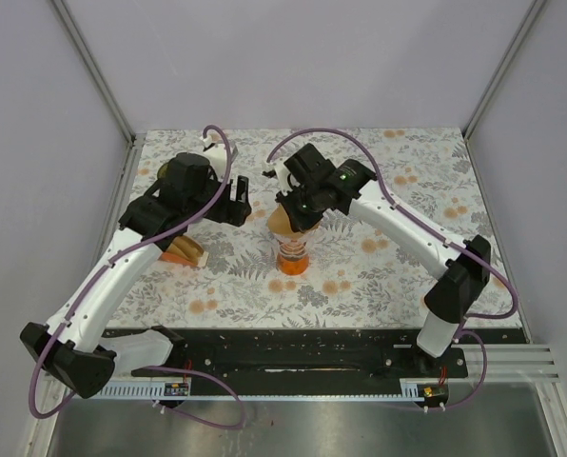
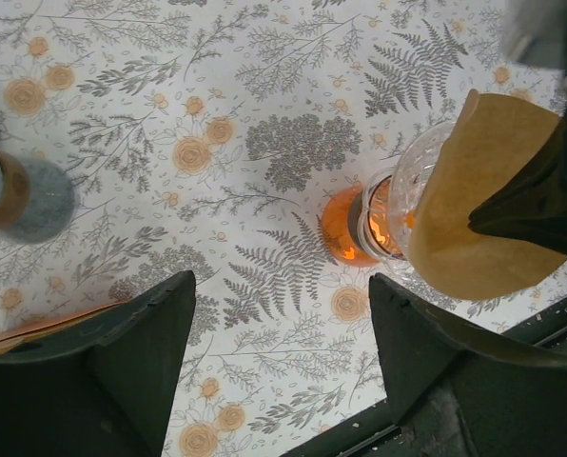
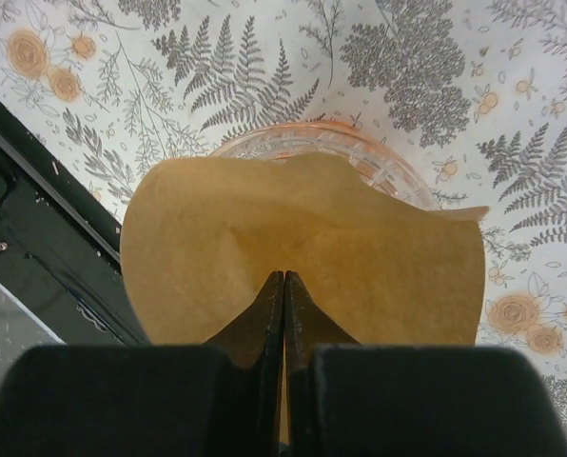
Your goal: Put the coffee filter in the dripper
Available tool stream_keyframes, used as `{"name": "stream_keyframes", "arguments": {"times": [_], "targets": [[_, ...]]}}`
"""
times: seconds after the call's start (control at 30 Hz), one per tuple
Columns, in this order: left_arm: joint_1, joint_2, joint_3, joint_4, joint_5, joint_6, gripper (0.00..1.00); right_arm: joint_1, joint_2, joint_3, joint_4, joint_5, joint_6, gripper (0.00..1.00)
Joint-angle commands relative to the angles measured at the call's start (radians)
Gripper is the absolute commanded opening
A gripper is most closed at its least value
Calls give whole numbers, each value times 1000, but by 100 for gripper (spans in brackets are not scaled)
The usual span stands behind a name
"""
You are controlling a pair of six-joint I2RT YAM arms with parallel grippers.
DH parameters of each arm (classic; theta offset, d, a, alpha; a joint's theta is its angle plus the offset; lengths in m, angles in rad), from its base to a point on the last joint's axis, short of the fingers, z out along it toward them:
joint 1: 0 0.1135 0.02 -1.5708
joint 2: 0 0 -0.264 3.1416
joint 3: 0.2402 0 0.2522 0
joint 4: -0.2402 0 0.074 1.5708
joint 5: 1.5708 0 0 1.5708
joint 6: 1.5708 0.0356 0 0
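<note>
Right gripper (image 3: 283, 286) pinches the filter (image 3: 303, 238) just above the dripper (image 3: 383, 164) — this looks like the placing step. Next it wants lowering squarely into the cone, then letting go. Left gripper (image 2: 282, 295) hangs wide, empty.

Nothing readable here tbh, the tablecloth (image 1: 388, 271) is just flower print and the tiny tags (image 1: 177, 388) on the near rail (image 1: 293, 367) are too small to make out.
</note>
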Motion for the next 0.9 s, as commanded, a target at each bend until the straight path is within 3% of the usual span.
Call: {"name": "stream_keyframes", "arguments": {"times": [0.0,0.3,0.87], "targets": [[1,2,-17,79,72,-45,76,-5,17,-30,67,-63,12,0],[1,20,-63,119,207,-116,73,-7,69,-52,103,-58,37,0],[-12,117,-69,142,285,-185,66,-5,106,-92,133,-33,58,0]]}}
